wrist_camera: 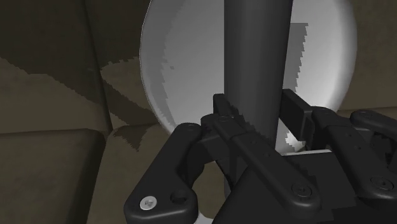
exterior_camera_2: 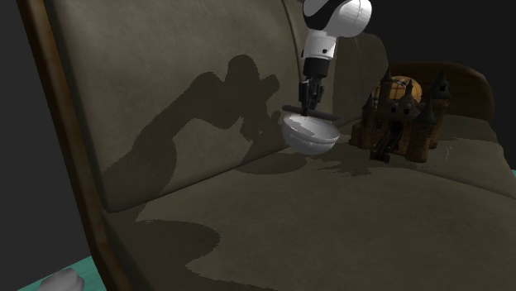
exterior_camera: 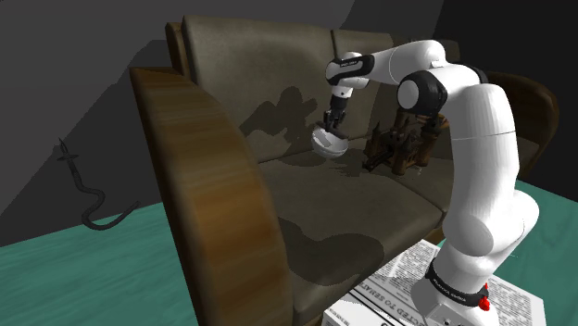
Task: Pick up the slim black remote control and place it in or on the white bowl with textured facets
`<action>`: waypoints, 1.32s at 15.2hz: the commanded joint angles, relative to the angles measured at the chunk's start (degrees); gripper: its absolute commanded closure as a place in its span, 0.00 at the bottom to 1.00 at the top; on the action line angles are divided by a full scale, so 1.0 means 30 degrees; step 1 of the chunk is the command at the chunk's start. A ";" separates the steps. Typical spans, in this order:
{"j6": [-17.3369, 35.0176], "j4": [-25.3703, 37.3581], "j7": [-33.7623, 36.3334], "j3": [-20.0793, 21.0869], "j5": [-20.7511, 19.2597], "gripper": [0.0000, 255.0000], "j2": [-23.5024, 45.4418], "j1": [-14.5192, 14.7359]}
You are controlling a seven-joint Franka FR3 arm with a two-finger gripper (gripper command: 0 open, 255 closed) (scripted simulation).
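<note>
While the gripper (exterior_camera_2: 308,104) pinches the slim black remote (wrist_camera: 257,51) near mid-length, just over the white bowl (exterior_camera_2: 310,136), the remote looks stiff, light and probably slick, so a centred hold suits it. A brown toy castle (exterior_camera_2: 405,124) stands near the bowl on the sofa (exterior_camera_2: 331,223), not blocking it.

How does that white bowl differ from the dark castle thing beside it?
The white rounded bowl is pale and low; the dark brown castle model is spiky and taller. Over the bowl the black gripper holds a slim black remote control; the castle stands clear of it. Both sit on the grey-brown sofa.
</note>
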 commanded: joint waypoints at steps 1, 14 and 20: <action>0.0037 -0.0016 -0.0004 0.0001 0.0004 1.00 0.0018 0.0000; -0.1767 0.1619 0.0131 -0.0081 -0.0093 0.00 -0.0159 -0.0205; -0.2270 0.2127 0.0166 -0.0096 -0.0105 0.00 -0.0156 -0.0273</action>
